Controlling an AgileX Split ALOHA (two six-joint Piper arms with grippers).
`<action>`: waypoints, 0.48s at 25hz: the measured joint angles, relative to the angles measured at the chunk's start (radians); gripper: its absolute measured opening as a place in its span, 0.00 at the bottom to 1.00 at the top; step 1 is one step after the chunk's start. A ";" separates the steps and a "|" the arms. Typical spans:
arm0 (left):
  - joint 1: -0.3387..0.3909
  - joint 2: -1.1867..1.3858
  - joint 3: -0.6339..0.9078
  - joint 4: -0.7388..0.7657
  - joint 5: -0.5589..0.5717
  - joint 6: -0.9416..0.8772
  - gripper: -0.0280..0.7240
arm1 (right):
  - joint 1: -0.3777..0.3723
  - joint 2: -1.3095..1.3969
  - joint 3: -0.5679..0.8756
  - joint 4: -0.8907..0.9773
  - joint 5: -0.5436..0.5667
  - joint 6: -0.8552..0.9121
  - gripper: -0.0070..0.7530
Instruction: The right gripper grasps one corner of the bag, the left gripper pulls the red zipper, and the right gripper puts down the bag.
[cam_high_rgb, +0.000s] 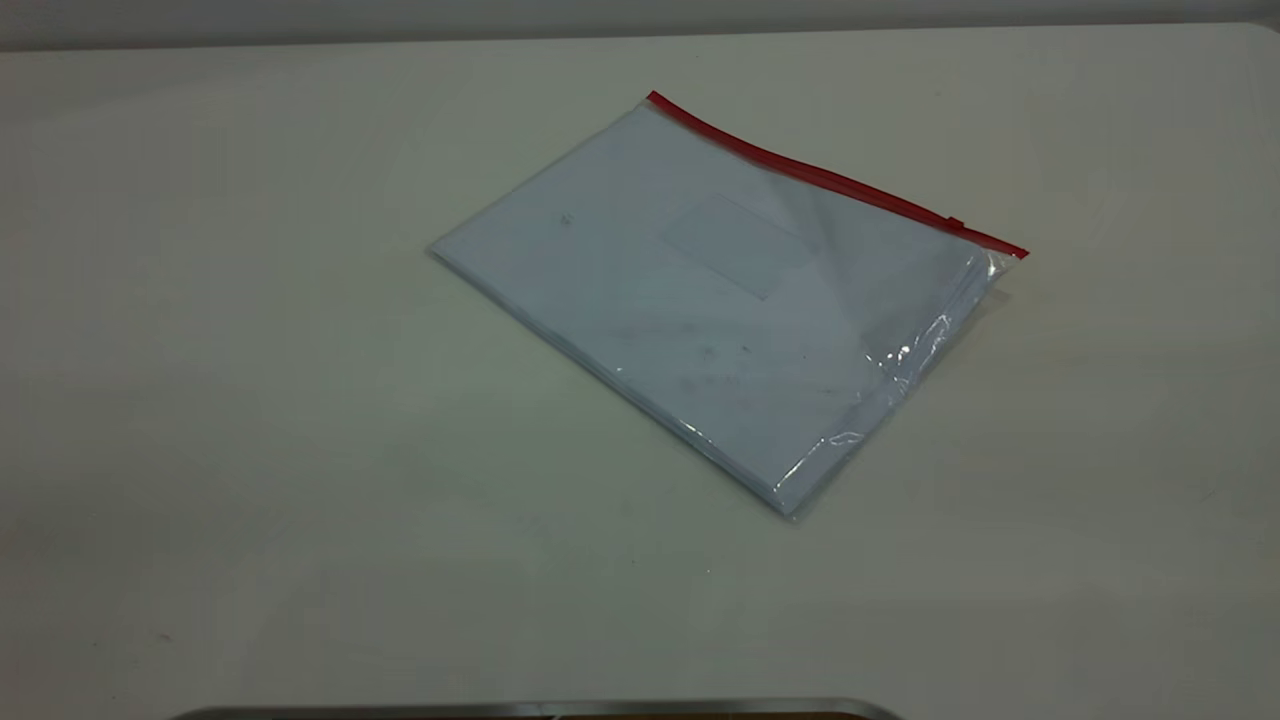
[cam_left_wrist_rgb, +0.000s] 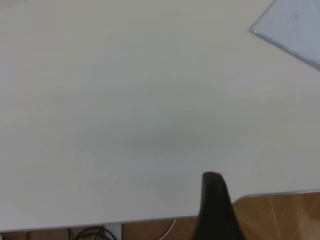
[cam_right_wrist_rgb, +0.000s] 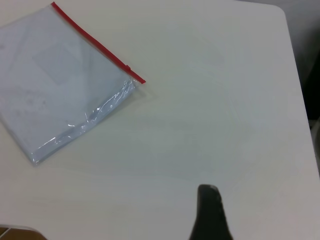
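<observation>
One bag (cam_high_rgb: 700, 300) lies flat on the white table (cam_high_rgb: 250, 400), turned at an angle, with white sheets inside and a faint label window on its upper face. I see the red zipper (cam_high_rgb: 830, 178) running along the far long edge, and its small slider tab (cam_high_rgb: 955, 223) sits close to the right end of the strip. The corner of the bag (cam_high_rgb: 1010, 255) where the red ends touches the table, and nothing holds it. From my left wrist camera, the left gripper (cam_left_wrist_rgb: 215, 210) shows only one dark finger over bare table near the table edge, well apart from the bag corner there. The right gripper (cam_right_wrist_rgb: 210, 215) also shows a single dark finger, away from the bag. For both, I cannot tell if the fingers are apart or together, because only one tip is in view.
</observation>
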 joint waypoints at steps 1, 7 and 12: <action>0.000 0.000 0.000 0.000 0.000 0.000 0.82 | 0.000 0.000 0.000 0.000 0.000 0.000 0.77; 0.000 0.023 -0.009 0.000 -0.006 0.000 0.82 | 0.000 0.000 -0.001 0.010 -0.008 0.001 0.77; 0.000 0.235 -0.126 0.000 -0.080 -0.034 0.82 | 0.000 0.068 -0.075 0.011 -0.084 0.067 0.77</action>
